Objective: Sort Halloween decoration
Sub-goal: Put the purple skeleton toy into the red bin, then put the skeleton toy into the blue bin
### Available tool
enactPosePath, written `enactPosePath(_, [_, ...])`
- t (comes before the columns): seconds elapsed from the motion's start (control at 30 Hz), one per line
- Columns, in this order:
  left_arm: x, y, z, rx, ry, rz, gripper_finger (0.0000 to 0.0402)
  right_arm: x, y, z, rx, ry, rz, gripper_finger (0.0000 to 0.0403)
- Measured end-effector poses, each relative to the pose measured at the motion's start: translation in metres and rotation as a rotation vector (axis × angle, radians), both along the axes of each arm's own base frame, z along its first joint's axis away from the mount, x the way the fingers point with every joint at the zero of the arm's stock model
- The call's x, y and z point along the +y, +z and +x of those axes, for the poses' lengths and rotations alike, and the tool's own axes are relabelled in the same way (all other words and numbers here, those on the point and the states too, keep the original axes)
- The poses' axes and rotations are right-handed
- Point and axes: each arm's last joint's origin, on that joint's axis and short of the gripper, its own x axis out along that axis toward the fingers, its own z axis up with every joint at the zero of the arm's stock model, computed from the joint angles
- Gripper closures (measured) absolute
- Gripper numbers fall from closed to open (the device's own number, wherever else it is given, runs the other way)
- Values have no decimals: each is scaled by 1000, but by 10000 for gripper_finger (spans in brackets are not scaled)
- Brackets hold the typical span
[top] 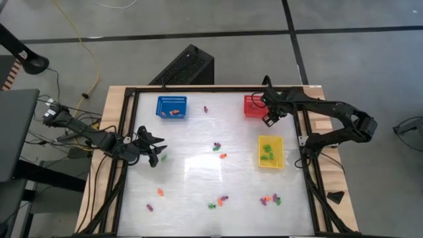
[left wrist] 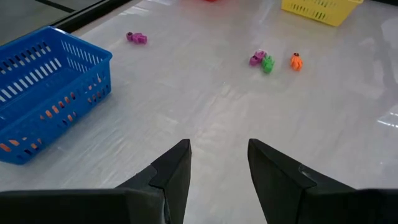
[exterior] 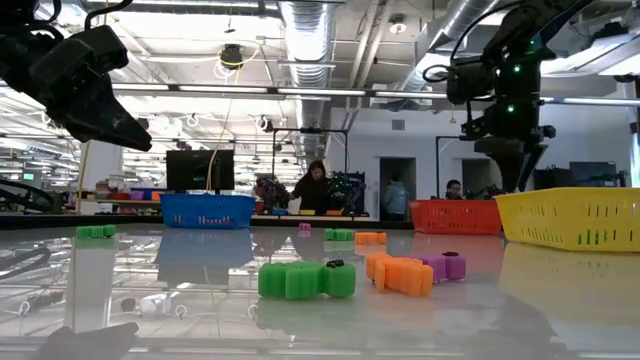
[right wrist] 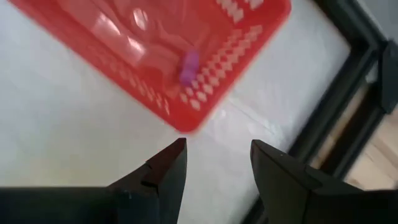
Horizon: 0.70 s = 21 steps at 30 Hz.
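Above the glossy white surface (top: 198, 165), the left gripper (top: 153, 147) hovers near the left edge, its fingers parted and holding nothing, with a small green trinket (top: 163, 157) just beside it. Other Halloween trinkets lie scattered: a purple, green and orange cluster (left wrist: 268, 60) at mid-surface, more along the near edge (top: 269, 199). At the far right corner the right gripper (right wrist: 214, 163) hangs beside the red basket (right wrist: 205, 56), fingers likewise apart and empty; a purple piece (right wrist: 189, 67), blurred, appears to sit inside that basket. A blue basket (top: 172, 106) holds orange pieces, and a yellow basket (top: 270, 151) holds green ones. Beyond the surface, people (exterior: 315, 187) stand in a workshop with exposed ceiling ducts (exterior: 310, 40).
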Motion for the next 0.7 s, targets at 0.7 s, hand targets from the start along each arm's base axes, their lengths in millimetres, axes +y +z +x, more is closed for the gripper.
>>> enactPosePath(0.7, [0, 0, 0, 7, -8, 16, 254, 108, 39, 101, -580, 532, 66, 195])
